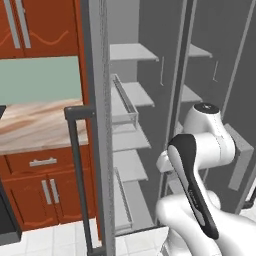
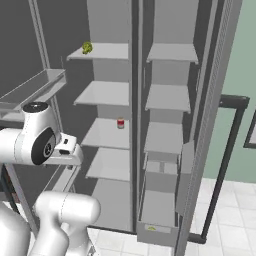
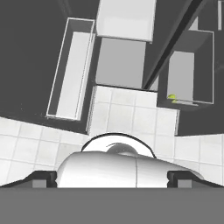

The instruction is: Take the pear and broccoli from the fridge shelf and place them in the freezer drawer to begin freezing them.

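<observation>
Broccoli (image 2: 87, 48) sits on the top fridge shelf (image 2: 107, 51), at its left front corner, a yellow-green lump, well above the arm's elbow. The pear (image 2: 152, 229) appears to be already down in the freezer drawer (image 2: 156, 210): a thin yellow-green sliver shows just behind the drawer's front wall in the right base view, and in the hand view a small yellow-green spot (image 3: 172, 98) lies inside the open grey box (image 3: 190, 72) at the right. It is too small to be sure of its shape. The drawer stands pulled out at the foot of the right-hand compartment, open top clear, so a thing can be dropped straight in from above.

A small red-and-white can (image 2: 120, 123) stands two shelves below the broccoli, at the back; it is no part of the job.

The arm is folded close to the base, its wrist turned so that the hand camera looks down past the robot's body at the tiled floor (image 3: 131, 118) and the fridge's lower bins. The pincer's tips are only two dark stubs at the bottom corners of that view; whether it is wide or narrow I cannot tell, and nothing shows between them.

By my judgement one item is done and the broccoli is next, calling for a high reach to the top shelf.
</observation>
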